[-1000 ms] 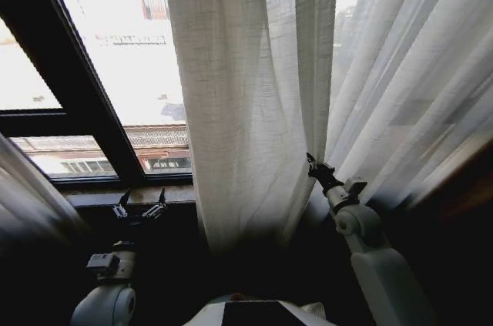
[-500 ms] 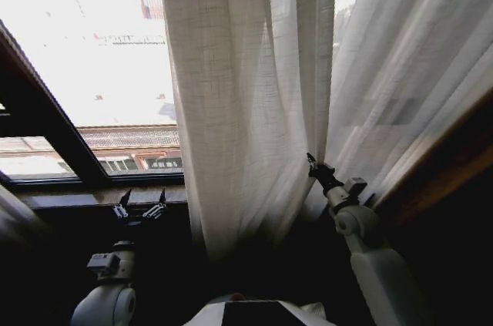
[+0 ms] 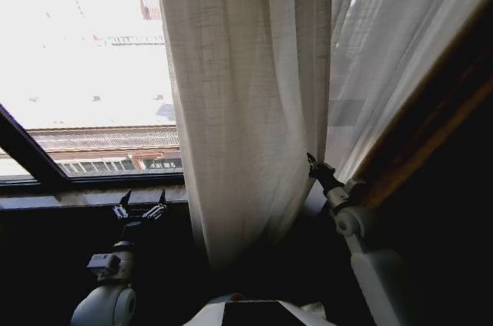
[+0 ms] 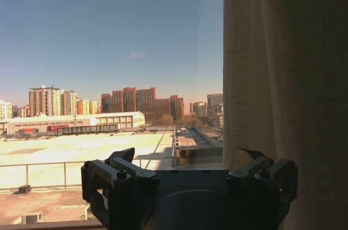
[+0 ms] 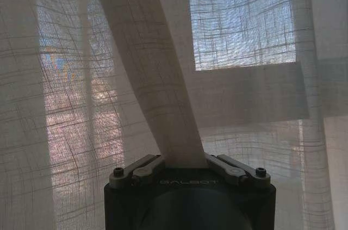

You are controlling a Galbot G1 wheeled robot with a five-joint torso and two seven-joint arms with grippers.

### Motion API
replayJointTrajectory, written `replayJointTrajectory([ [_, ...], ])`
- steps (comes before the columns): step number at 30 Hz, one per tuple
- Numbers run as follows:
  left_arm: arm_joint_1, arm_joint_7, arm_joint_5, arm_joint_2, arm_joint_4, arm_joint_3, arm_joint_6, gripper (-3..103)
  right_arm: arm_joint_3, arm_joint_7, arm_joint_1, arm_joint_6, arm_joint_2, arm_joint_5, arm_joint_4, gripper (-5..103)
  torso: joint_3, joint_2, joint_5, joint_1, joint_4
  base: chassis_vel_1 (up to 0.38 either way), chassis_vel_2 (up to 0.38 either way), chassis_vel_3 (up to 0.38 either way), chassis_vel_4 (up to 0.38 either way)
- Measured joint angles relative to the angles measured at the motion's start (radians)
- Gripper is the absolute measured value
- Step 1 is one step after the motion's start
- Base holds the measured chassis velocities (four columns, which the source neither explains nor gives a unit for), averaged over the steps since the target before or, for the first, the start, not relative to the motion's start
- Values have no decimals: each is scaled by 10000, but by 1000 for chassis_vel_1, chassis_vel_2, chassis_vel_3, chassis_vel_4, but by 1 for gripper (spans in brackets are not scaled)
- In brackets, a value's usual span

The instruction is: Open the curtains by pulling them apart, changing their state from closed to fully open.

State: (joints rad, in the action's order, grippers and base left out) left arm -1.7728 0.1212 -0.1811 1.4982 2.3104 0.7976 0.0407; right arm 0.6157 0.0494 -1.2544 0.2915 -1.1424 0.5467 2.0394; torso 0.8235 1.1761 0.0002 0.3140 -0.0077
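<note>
The curtains [image 3: 246, 95] are sheer white fabric with many vertical pleats and a fine woven grid that lets light through. In the head view one bunched panel hangs down the centre of the frame, narrowing toward its lower end at lower centre. A second panel [image 3: 385, 56] slants across the upper right, more translucent. A narrow bright gap shows between them near the top. Left of the centre panel the window is uncovered. A taut fold [image 5: 163, 88] runs diagonally down the right wrist view.
</note>
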Motion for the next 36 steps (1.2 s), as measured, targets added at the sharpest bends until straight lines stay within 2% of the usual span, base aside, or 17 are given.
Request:
replayJointTrajectory([
  [6, 6, 13, 18, 20, 4, -24, 3, 100, -13, -5, -2, -277, 4, -277, -123, 0, 0, -1, -2, 0, 0, -356, -358, 349, 359],
  [13, -17, 60, 24, 24, -4, -26, 47, 100, -62, 2, -4, -460, -35, -533, -280, 0, 2, -2, 6, 1, -3, -190, -189, 230, 173],
  [16, -17, 62, 26, 28, -20, -23, 64, 100, -72, 5, -3, -459, -35, -534, -296, 0, 1, -1, 4, 0, 2, 0, 0, 0, 0],
  [18, -15, 62, 28, 30, -36, -21, 71, 100, -76, 5, -4, -459, -30, -534, -299, 0, 0, 0, -11, -1, 2, 21, 28, -20, -9],
  [28, -24, 67, 28, 17, -37, -18, 75, 100, -79, 9, -17, -459, -52, -532, -320, 0, 1, -1, 7, -2, 0, 24, 24, -24, -18],
  [36, -10, 77, 27, 4, -38, -18, 76, 100, -87, 17, -23, -459, -77, -533, -320, 0, 0, -1, -3, -2, 0, 0, 0, 0, 0],
])
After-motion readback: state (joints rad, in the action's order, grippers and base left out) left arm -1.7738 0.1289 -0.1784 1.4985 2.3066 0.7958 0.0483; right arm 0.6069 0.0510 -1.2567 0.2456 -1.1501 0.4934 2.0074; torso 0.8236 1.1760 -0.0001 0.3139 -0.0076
